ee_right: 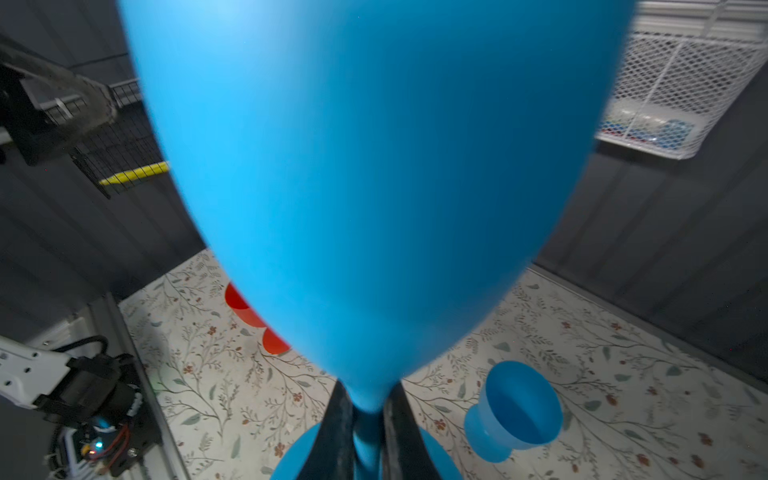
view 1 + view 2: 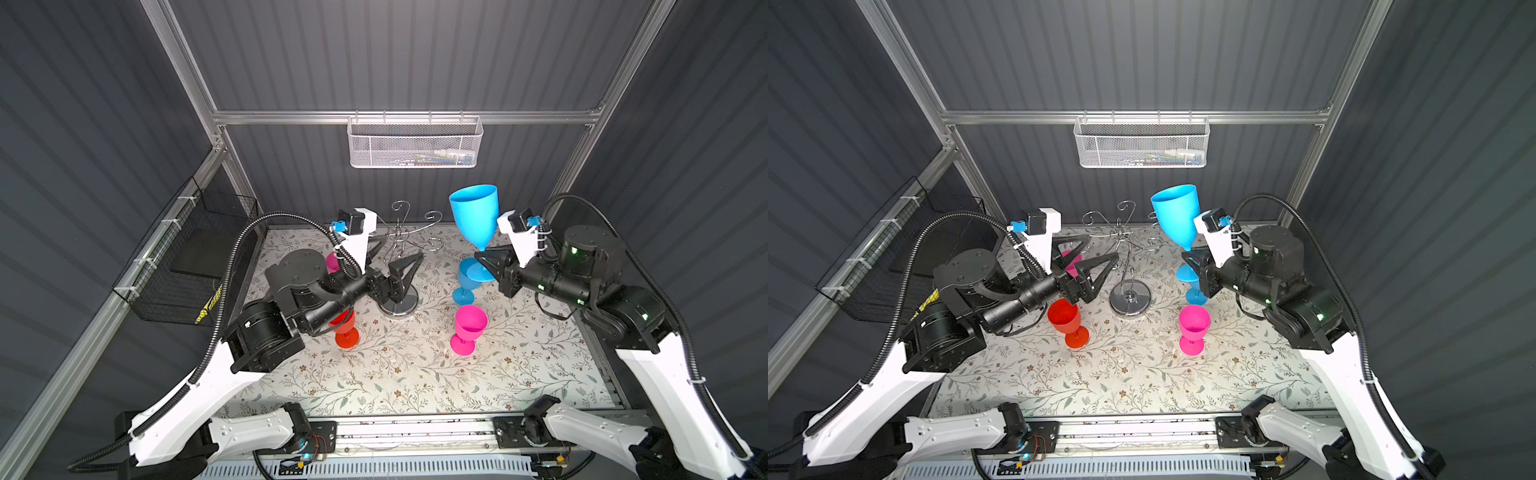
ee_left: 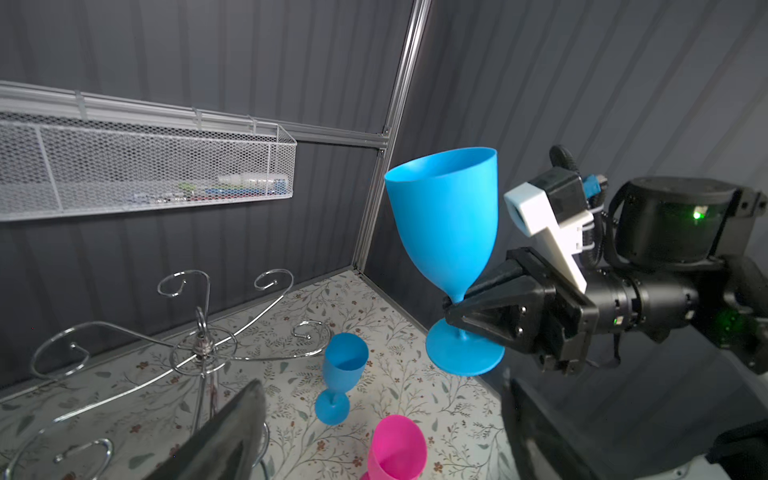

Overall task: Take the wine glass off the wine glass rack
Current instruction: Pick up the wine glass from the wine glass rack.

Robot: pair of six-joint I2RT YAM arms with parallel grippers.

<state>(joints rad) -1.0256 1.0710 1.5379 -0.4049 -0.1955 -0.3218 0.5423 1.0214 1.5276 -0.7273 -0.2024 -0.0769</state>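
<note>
A large blue wine glass [image 2: 473, 216] [image 2: 1175, 212] [image 3: 446, 224] hangs upright in the air to the right of the wine glass rack [image 2: 397, 305] [image 2: 1129, 297] [image 3: 201, 349]. My right gripper [image 2: 482, 259] [image 2: 1190, 259] [image 3: 455, 309] [image 1: 368, 424] is shut on its stem, between bowl and foot. The bowl fills most of the right wrist view. The chrome rack stands on its disc base, and none of its scroll arms carries a glass. Just left of the rack's post, my left gripper [image 2: 399, 249] [image 2: 1102, 247] [image 3: 380, 380] is open and holds nothing.
On the floral tabletop stand a small blue glass [image 2: 467, 282] [image 3: 343, 370], a pink glass [image 2: 469, 328] [image 3: 397, 449] and a red glass [image 2: 345, 328] [image 2: 1065, 318]. Another pink glass [image 2: 1071, 262] sits behind the left arm. A white mesh basket [image 2: 415, 143] hangs on the back rail and a black wire basket [image 2: 187, 257] on the left.
</note>
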